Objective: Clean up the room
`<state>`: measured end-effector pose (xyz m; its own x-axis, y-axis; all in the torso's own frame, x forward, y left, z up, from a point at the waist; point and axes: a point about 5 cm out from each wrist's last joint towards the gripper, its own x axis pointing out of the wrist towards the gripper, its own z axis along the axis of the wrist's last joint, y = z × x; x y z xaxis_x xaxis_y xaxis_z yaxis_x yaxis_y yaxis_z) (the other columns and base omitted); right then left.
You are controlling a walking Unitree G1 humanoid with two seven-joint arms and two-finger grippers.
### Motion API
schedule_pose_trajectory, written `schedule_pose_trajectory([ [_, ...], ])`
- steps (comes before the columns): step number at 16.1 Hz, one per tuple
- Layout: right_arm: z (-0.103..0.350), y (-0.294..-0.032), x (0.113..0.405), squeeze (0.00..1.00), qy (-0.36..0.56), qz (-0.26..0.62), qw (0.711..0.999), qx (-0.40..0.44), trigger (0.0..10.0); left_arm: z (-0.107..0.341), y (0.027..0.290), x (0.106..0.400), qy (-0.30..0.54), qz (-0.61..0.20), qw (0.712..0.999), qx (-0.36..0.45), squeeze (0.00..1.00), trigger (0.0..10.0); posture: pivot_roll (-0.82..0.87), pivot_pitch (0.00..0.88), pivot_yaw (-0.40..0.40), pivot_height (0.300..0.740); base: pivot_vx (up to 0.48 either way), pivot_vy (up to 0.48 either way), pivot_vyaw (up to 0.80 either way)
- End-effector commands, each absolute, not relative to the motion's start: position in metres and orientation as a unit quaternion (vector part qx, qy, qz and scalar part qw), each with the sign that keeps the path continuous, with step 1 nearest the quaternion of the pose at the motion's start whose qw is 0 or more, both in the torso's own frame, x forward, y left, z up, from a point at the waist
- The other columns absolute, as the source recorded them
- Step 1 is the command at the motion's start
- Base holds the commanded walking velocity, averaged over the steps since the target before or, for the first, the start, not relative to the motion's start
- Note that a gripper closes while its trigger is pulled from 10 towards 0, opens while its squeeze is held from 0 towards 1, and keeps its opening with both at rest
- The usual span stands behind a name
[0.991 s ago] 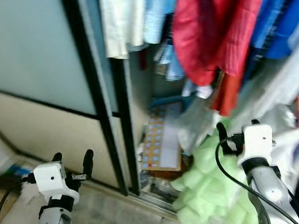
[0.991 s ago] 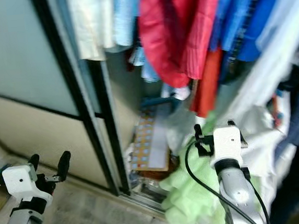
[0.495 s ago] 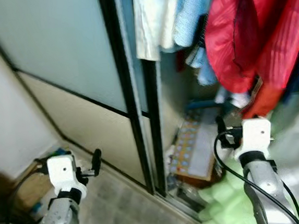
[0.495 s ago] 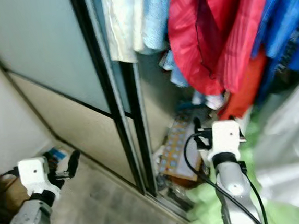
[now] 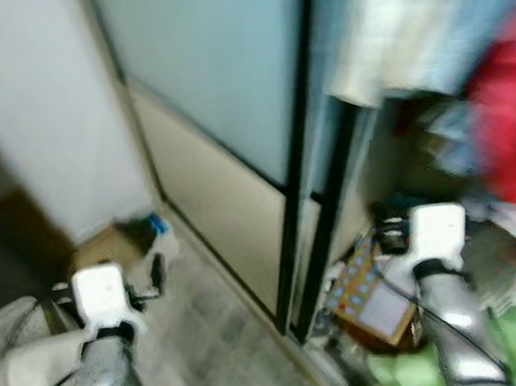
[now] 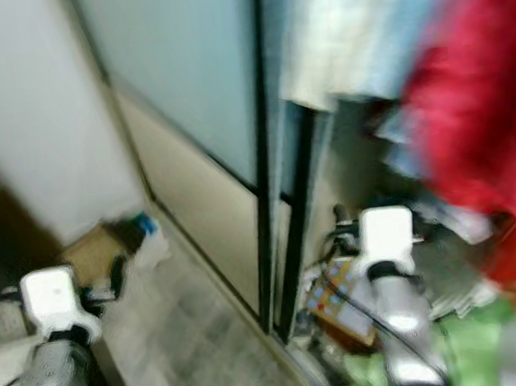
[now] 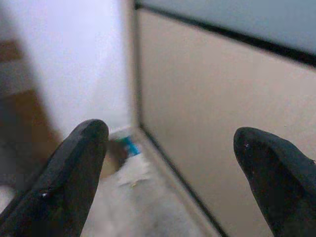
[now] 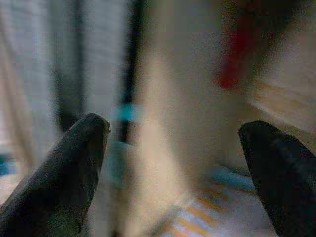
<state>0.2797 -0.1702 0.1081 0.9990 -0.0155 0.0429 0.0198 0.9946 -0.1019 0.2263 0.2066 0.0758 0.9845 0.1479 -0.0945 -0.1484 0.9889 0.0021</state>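
Both eye views are blurred. I face an open wardrobe with a sliding door (image 5: 222, 97). Hanging inside are a pale garment (image 5: 398, 36) and a red garment (image 5: 511, 135). A board with coloured squares (image 5: 371, 299) lies on the wardrobe floor beside something fluffy and green (image 5: 410, 380). My right gripper (image 8: 174, 126) is open and empty, held before the wardrobe opening, just above the board. My left gripper (image 7: 170, 132) is open and empty, low at the left, facing the corner where the white wall meets the door.
In the floor corner by the wall lie a brown flat thing (image 5: 109, 247), a blue-topped item (image 5: 157, 224) and something white (image 7: 133, 173). The door's black frame (image 5: 305, 162) stands upright between my two arms. Grey floor (image 5: 217, 341) runs along the door track.
The camera has swung to the left: the wardrobe and clothes have slid right in the picture, and the white wall and floor corner have come into view. Both grippers stay open.
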Motion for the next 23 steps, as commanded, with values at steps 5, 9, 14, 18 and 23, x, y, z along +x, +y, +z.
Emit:
schedule_pose_trajectory([
  [5, 0.106, -0.173, 0.271, 0.0, -0.013, -0.006, 0.998, -0.063, 10.0, 0.084, 0.205, 0.227, 0.034, 0.08, 0.996, 0.017, 0.0, 10.0, 0.07, 0.0, -0.055, 0.74, 0.0, 0.0, 0.16],
  [9, 0.103, -0.183, 0.265, 0.0, -0.008, -0.028, 0.998, -0.062, 10.0, 0.079, 0.204, 0.227, 0.046, 0.068, 0.996, 0.04, 0.0, 10.0, 0.04, 0.0, -0.029, 0.74, 0.0, 0.0, 0.8],
  [14, 0.101, -0.187, 0.256, 0.0, -0.004, -0.042, 0.997, -0.064, 10.0, 0.08, 0.199, 0.238, 0.047, 0.037, 0.997, 0.044, 0.0, 10.0, 0.03, 0.0, -0.001, 0.74, 0.0, 0.0, 0.8],
  [18, 0.101, -0.182, 0.262, 0.0, -0.005, -0.037, 0.998, -0.059, 10.0, 0.083, 0.199, 0.242, 0.041, 0.035, 0.998, 0.046, 0.0, 10.0, 0.04, 0.0, -0.006, 0.74, 0.0, 0.0, 0.8],
  [23, 0.101, -0.18, 0.266, 0.0, -0.004, -0.031, 0.998, -0.056, 10.0, 0.084, 0.201, 0.242, 0.037, 0.047, 0.997, 0.041, 0.0, 10.0, 0.05, 0.0, -0.015, 0.74, 0.0, 0.0, 0.8],
])
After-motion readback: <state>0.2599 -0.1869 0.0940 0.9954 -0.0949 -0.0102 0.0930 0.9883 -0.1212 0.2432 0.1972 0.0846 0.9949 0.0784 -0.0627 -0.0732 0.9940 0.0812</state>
